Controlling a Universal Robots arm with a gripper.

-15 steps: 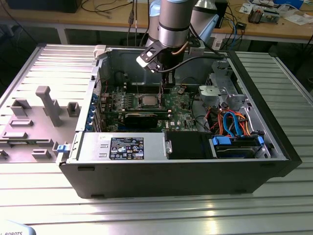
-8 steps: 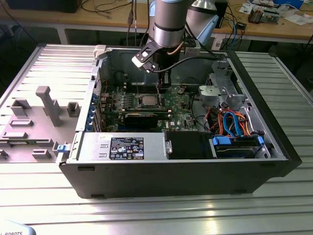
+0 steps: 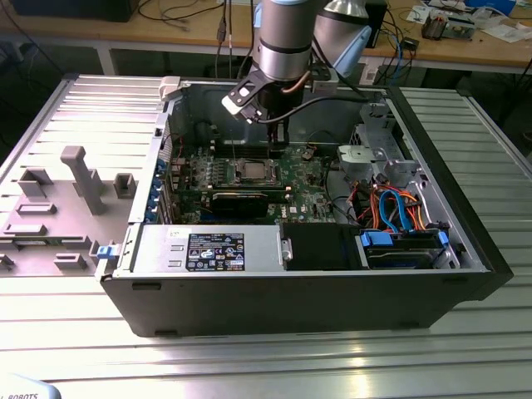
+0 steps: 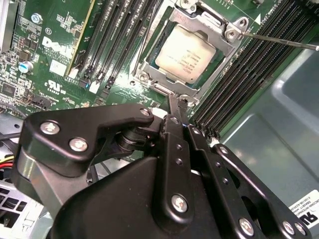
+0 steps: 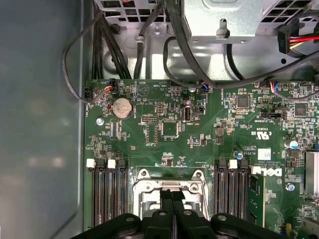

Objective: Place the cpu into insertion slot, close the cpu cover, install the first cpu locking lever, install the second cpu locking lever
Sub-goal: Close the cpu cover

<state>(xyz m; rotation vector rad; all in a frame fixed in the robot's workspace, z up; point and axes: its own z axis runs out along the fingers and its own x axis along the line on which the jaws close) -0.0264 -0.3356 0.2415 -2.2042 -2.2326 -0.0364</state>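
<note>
One ribbed metal desk (image 3: 66,332) carries everything I am watching, including a grey moulded fixture (image 3: 75,183) at the exterior view's left. On the desk lies an open black computer case (image 3: 332,299), a rectangular sheet-metal box whose near wall hides the lower edge of its interior. Orange and blue cables (image 3: 395,208) bundle at the exterior view's right inside the case.

A green circuit board (image 5: 199,134) lines the case floor, matte and densely populated. The arm (image 3: 287,37), a smooth silver cylinder, is cut off at the picture's top edge.

The tool (image 4: 177,105) is black, with bolted links. Its two fingers are pressed together with nothing visible between them, and their tips sit at the edge of the insertion slot (image 4: 144,75). In the first wrist view the tool (image 5: 172,195) covers the slot's middle.

The cpu cover (image 4: 155,44), a thin silvery frame, lies flat on the slot. The cpu (image 4: 187,52), a pale square plate, sits seated in the cut-out. Its printed text is too small for me to make out.

A locking lever (image 4: 279,40), a thin bright rod, runs from the slot's corner across long black memory slots (image 4: 114,40) and is cut off at the picture's edge.
</note>
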